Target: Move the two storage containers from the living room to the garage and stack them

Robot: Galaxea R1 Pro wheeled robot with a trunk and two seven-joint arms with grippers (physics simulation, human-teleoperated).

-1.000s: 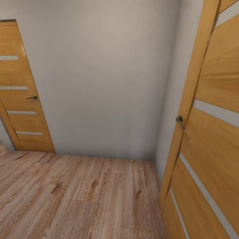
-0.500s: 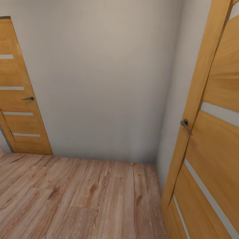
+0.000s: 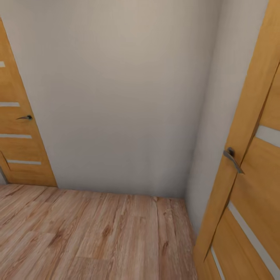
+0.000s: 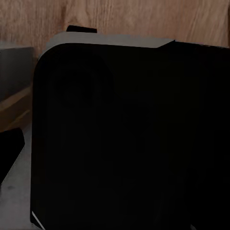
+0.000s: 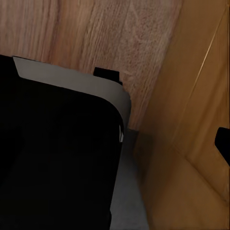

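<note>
- Moved a little forward over the last second, to judge by the two doors sliding apart in the head view: honey-coloured wood-panelled door with pale stripes (image 3: 17, 128) now half cut by the left edge, matching door at the right (image 3: 249, 186) with its grey metal lever handle (image 3: 233, 158) lower and closer.
- Facing a plain off-white wall (image 3: 124, 97) above light wood-plank floor (image 3: 97, 233).
- Probably in transit, driving forward towards a hallway corner; no orange-red storage containers anywhere in view, so location unknown.
- Cannot tell finger spread or any load on either side: wrist views blocked by dark rounded robot casing (image 4: 124, 139).
</note>
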